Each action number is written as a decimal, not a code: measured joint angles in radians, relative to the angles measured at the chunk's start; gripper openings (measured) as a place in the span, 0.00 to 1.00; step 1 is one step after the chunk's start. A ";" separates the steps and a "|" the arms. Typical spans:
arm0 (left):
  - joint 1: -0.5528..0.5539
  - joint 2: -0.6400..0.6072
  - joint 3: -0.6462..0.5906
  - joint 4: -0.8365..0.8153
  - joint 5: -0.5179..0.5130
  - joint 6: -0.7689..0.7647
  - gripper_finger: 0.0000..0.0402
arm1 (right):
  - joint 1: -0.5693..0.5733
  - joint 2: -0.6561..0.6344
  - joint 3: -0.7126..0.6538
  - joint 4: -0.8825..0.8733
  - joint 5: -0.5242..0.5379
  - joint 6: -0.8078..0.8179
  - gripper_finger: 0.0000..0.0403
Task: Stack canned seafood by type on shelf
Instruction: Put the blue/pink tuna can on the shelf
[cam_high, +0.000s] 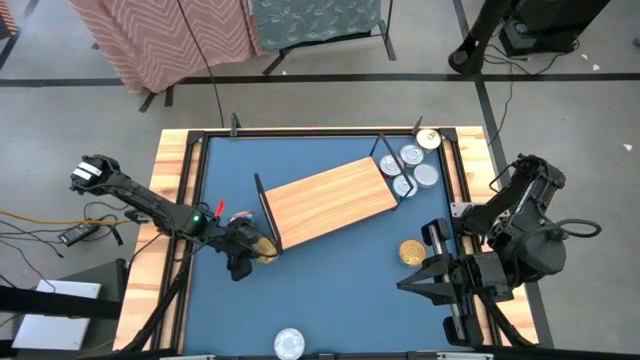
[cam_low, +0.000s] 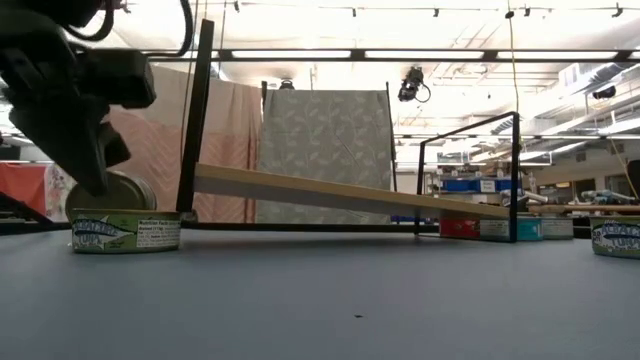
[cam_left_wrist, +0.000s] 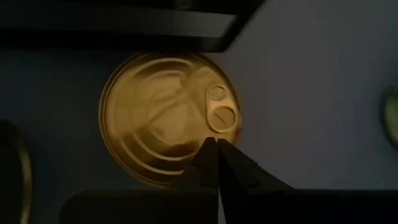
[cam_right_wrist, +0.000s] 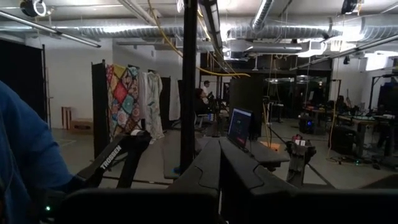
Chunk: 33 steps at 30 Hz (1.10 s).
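Observation:
My left gripper (cam_high: 250, 251) is shut at a gold-lidded tin (cam_high: 265, 247) beside the left end of the light-wood shelf (cam_high: 330, 200). In the low view a green-labelled tin (cam_low: 125, 232) sits flat on the table under that gripper (cam_low: 95, 165). A round lid (cam_low: 125, 192) shows tilted up behind it. The shelf board (cam_low: 330, 192) slopes, its left end higher. My right gripper (cam_high: 415, 285) is shut and empty, raised over the near right of the table. My left gripper's shut fingertips (cam_left_wrist: 214, 149) meet the gold lid right beside its pull tab (cam_left_wrist: 222, 117), toward the lid's rim. They come slanting down from the table's left. The lid faces the wrist camera almost squarely. I cannot tell whether that tin lies flat or is tipped.
Several silver-lidded tins (cam_high: 408, 168) and a gold one (cam_high: 428, 138) cluster at the shelf's right end. Another gold tin (cam_high: 412, 252) sits near my right arm, and a silver one (cam_high: 288, 343) lies at the near edge. The wooden rim (cam_high: 175, 200) frames the blue table.

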<state>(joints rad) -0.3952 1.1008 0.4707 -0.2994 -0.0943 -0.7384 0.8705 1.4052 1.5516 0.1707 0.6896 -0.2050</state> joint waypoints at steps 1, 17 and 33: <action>0.000 0.002 -0.019 0.038 -0.017 -0.010 0.00 | 0.001 0.000 0.000 0.000 0.000 0.000 0.03; -0.004 0.008 -0.046 -0.068 0.001 -0.062 0.00 | 0.002 0.000 0.000 0.015 0.000 -0.019 0.04; -0.020 -0.061 -0.016 -0.298 0.145 -0.063 0.00 | 0.018 0.000 0.000 0.031 0.024 -0.034 0.03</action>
<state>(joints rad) -0.4156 1.0399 0.4548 -0.5978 0.0503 -0.8018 0.8884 1.4052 1.5513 0.2018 0.7139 -0.2394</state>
